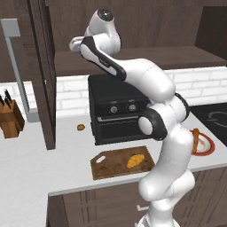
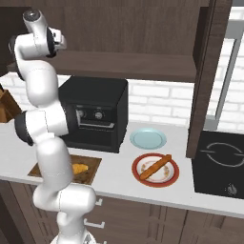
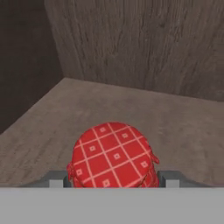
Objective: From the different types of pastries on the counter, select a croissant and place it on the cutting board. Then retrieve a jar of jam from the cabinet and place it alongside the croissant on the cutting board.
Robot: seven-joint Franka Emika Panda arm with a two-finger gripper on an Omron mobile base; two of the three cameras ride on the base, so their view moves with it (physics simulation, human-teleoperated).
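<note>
In the hand view the jar of jam, with its red checked lid, stands on the cabinet's wooden shelf. My gripper has one fingertip against each side of the jar, and the jar's dark body is hidden below the lid. The arm reaches up and left into the cabinet above the black oven. The golden croissant lies on the brown cutting board on the pale counter, near the arm's base. From the right, the arm partly covers the croissant and the board.
The cabinet's back and side walls stand close behind the jar. An open cabinet door hangs left of the black oven. A stick pastry lies on a red-rimmed plate, beside a pale blue plate, a brown lump, a knife block and a stovetop.
</note>
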